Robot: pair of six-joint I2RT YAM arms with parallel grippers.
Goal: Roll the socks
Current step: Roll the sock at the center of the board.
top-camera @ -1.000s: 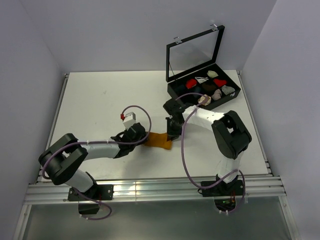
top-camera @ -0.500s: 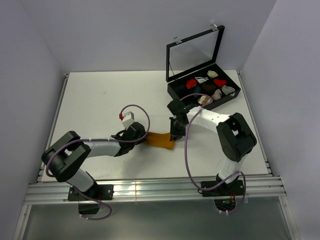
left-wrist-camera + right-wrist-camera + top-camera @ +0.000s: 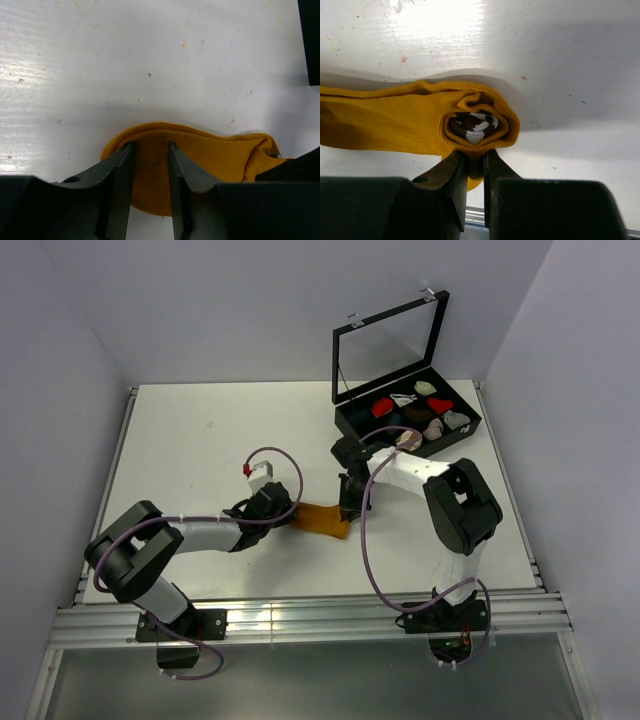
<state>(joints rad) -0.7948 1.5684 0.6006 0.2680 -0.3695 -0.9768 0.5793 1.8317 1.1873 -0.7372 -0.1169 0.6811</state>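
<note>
Mustard-orange sock, lying on the white table between the two grippers, well short of the open black case of small bundles at the far right. Right end wound into a tight roll with a dark, white-striped core. Right gripper: fingers pinched nearly together on the lower edge of that roll. Left gripper: fingers part-way apart astride the rounded flat end, fabric showing in the gap; whether they clamp it cannot be told.
</note>
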